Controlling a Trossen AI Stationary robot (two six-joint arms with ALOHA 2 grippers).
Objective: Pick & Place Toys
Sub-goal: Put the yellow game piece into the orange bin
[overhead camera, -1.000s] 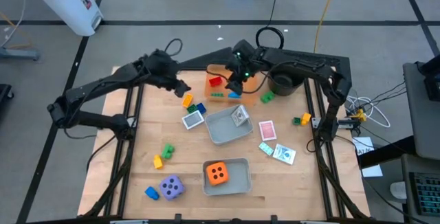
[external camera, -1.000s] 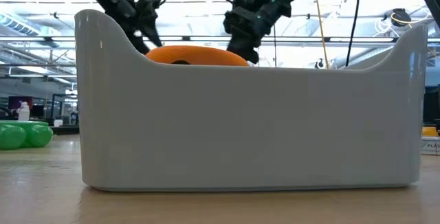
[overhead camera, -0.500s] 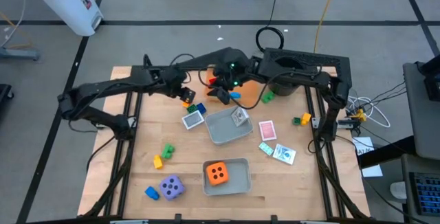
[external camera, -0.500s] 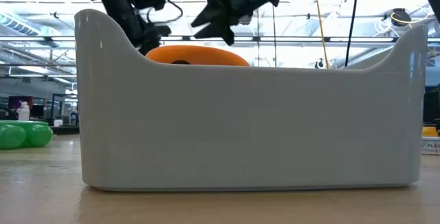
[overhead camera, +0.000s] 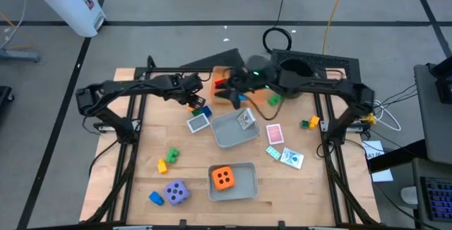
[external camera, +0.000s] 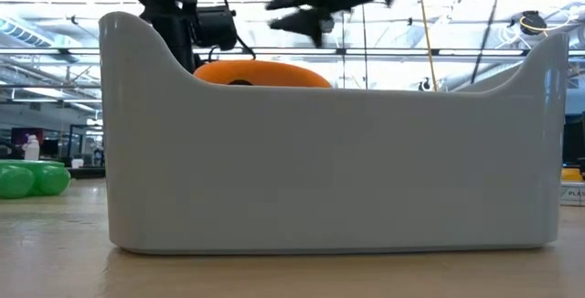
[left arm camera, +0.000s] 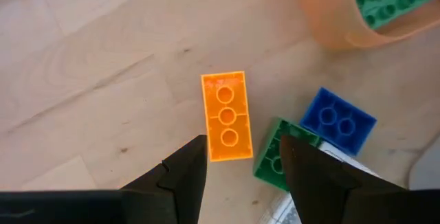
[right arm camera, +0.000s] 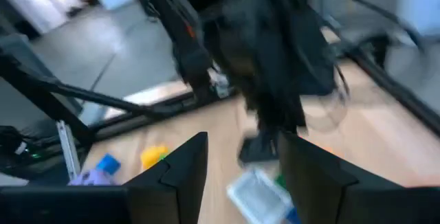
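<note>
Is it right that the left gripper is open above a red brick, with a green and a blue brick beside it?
Not quite: the left wrist view shows the brick is orange-yellow, not red. The left gripper is open above it, with the green brick and the blue brick beside it.

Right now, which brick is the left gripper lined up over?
The orange brick. It lies just ahead of the open left gripper, in line with the gap, while the green brick and blue brick sit off to one side.
</note>
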